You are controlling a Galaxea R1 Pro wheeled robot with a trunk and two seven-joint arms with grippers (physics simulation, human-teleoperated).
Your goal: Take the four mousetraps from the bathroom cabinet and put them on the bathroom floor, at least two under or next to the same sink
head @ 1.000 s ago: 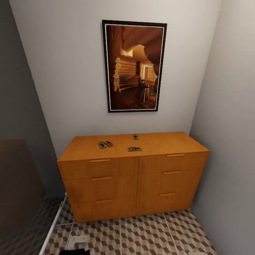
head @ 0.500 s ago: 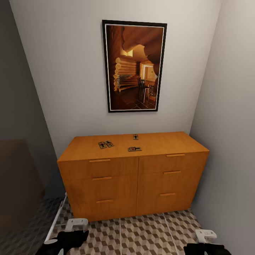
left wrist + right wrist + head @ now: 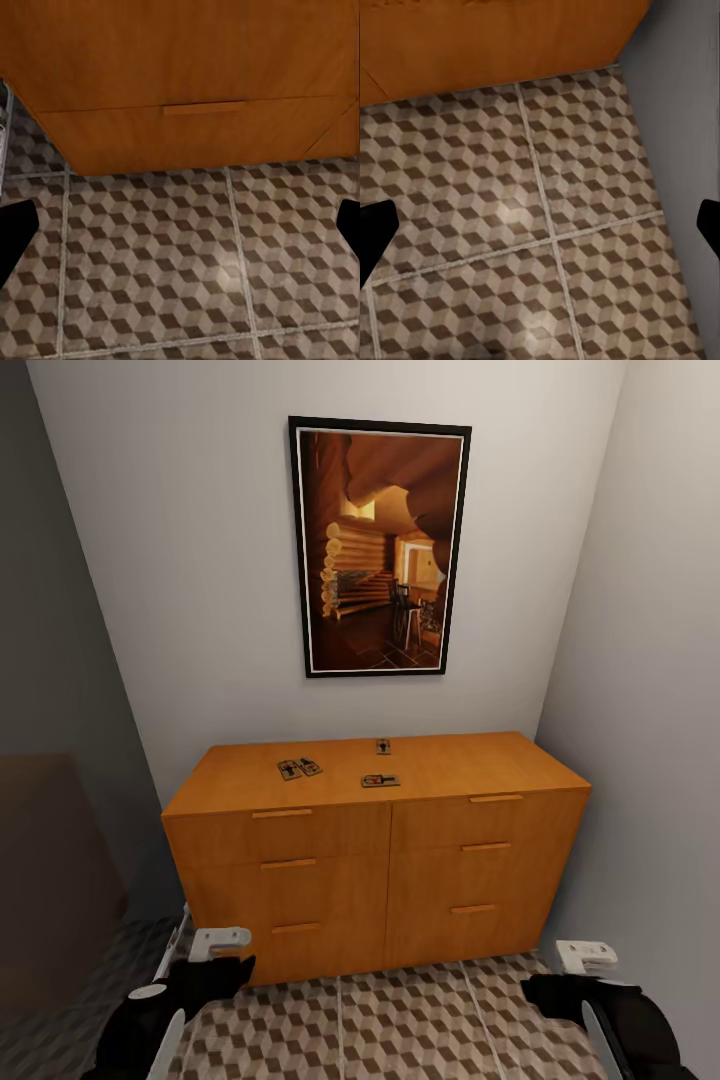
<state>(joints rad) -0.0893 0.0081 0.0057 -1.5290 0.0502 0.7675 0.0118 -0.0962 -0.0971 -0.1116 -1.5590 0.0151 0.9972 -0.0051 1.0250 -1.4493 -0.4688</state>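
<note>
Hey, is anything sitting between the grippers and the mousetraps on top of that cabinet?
Nothing visible blocks them. The mousetraps lie in the open on the cabinet top, with bare wood around them. The left gripper and right gripper hang low in front of the drawers, over the tiled floor, so they must rise above the top edge first.

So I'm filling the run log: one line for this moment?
mousetraps: on cabinet | left tool: open | right tool: open
</note>
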